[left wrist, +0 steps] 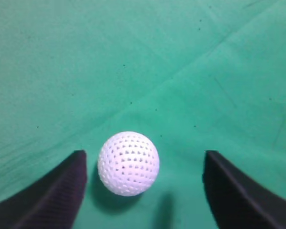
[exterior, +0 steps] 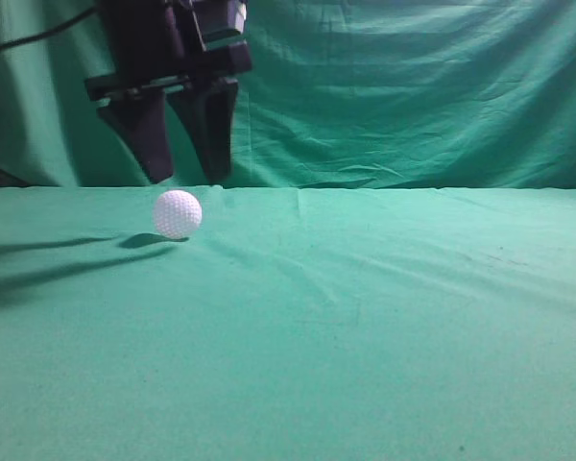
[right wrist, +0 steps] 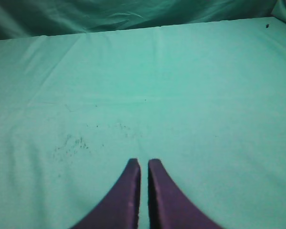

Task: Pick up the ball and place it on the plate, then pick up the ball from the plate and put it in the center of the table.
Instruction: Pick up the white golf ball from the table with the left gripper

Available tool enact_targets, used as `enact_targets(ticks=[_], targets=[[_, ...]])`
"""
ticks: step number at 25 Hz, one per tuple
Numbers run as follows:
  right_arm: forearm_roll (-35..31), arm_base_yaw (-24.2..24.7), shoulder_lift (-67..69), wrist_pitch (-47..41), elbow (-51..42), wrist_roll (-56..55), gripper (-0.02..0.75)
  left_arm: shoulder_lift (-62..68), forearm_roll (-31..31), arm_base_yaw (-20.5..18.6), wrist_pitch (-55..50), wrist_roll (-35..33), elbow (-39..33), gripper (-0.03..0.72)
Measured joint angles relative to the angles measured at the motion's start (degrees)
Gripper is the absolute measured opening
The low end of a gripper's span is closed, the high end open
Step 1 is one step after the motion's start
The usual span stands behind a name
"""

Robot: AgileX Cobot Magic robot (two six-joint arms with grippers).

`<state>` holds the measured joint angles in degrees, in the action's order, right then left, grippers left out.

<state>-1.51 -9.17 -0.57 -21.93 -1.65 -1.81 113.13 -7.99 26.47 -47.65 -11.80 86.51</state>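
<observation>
One ball [exterior: 178, 213], white and dimpled, rests on the green cloth of the bench [exterior: 365, 317], left of the middle in the exterior view and toward the far edge, with a short dark shadow on the cloth just to its left. There are two tools. The left tool [exterior: 184, 179] hangs directly above the ball with both dark fingers pointing down and their tips just clear of the top of it; the fingers are spread wide and grip nothing. In the left wrist view the ball [left wrist: 128, 163] lies between the two fingers [left wrist: 57, 195], nearer the left one, with green cloth showing on both sides, so neither finger touches it. The left arm comes down from the top of the exterior view, its wrist block held roughly level over the tool. The right tool [right wrist: 143, 164] shows only in its own wrist view: its two fingers lie almost together, a thin slit between them, holding nothing, low over bare cloth and pointing toward the backdrop curtain [right wrist: 133, 14].
</observation>
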Motion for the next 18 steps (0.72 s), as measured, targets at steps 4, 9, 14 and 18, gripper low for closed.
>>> enact_targets(ticks=[4, 9, 14, 18], targets=[[0.0, 0.0, 0.0, 0.0, 0.0, 0.0, 0.049, 2.06, 2.95, 0.09, 0.25, 3.29, 0.13, 0.578], [0.0, 0.0, 0.0, 0.0, 0.0, 0.0, 0.049, 4.15, 4.47, 0.09, 0.35, 4.19, 0.13, 0.516], [0.0, 0.0, 0.0, 0.0, 0.0, 0.0, 0.049, 5.22, 4.7, 0.09, 0.58, 4.28, 0.17, 0.523], [0.0, 0.0, 0.0, 0.0, 0.0, 0.0, 0.049, 5.22, 4.72, 0.09, 1.34, 4.28, 0.17, 0.4]])
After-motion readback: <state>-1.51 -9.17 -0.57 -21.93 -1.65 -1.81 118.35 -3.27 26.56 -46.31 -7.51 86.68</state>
